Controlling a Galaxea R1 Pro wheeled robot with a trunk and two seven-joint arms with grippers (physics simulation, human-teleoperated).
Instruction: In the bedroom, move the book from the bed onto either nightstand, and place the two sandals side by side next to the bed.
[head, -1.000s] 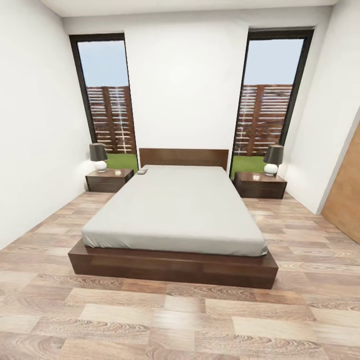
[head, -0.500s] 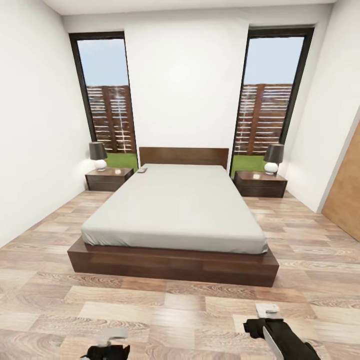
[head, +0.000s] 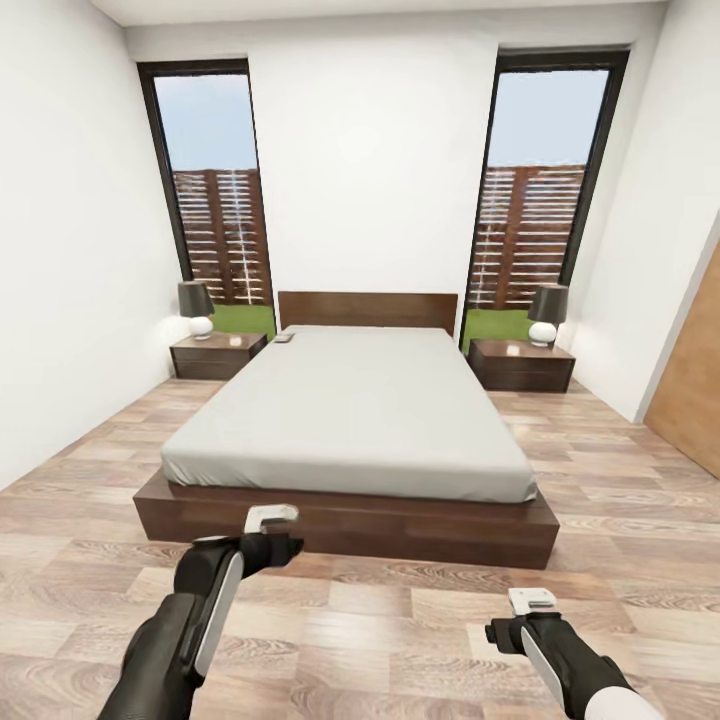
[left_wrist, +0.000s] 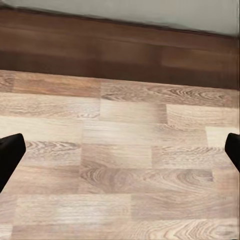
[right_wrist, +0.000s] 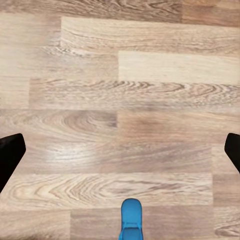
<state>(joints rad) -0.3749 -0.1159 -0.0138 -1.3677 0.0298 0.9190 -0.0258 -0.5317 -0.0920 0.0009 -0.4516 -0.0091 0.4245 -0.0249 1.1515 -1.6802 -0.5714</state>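
The left gripper (left_wrist: 120, 150) stood open: in the left wrist view its two dark fingertips (left_wrist: 10, 155) sat at opposite sides of the frame, with nothing but bare plank floor (left_wrist: 120, 165) between them. Just beyond that stretch of floor ran the dark brown side of the bed frame (left_wrist: 120, 50), topped by a strip of grey mattress. The right gripper (right_wrist: 120, 150) was likewise spread wide and empty, its fingertips (right_wrist: 10, 155) apart over the planks, and the rounded end of one blue sandal (right_wrist: 131, 220) lay on the floor between them; the second sandal could not be made out.

In the head view the left gripper (head: 272, 518) hung before the foot edge of the bed (head: 350, 420), toward its left corner, on an arm raised forward. The right gripper (head: 532, 601) hung lower, over open floor short of the bed's right foot corner.

The bed stood with its headboard against the far white wall, between two tall dark-framed windows (head: 205, 190). A small dark object, apparently the book (head: 284, 339), lay at the head-end left corner of the mattress, too small to read. Just beside that corner stood the left nightstand (head: 217, 356) bearing a lamp (head: 197, 309); the right nightstand (head: 521, 365) with its own lamp stood at the other side of the headboard.
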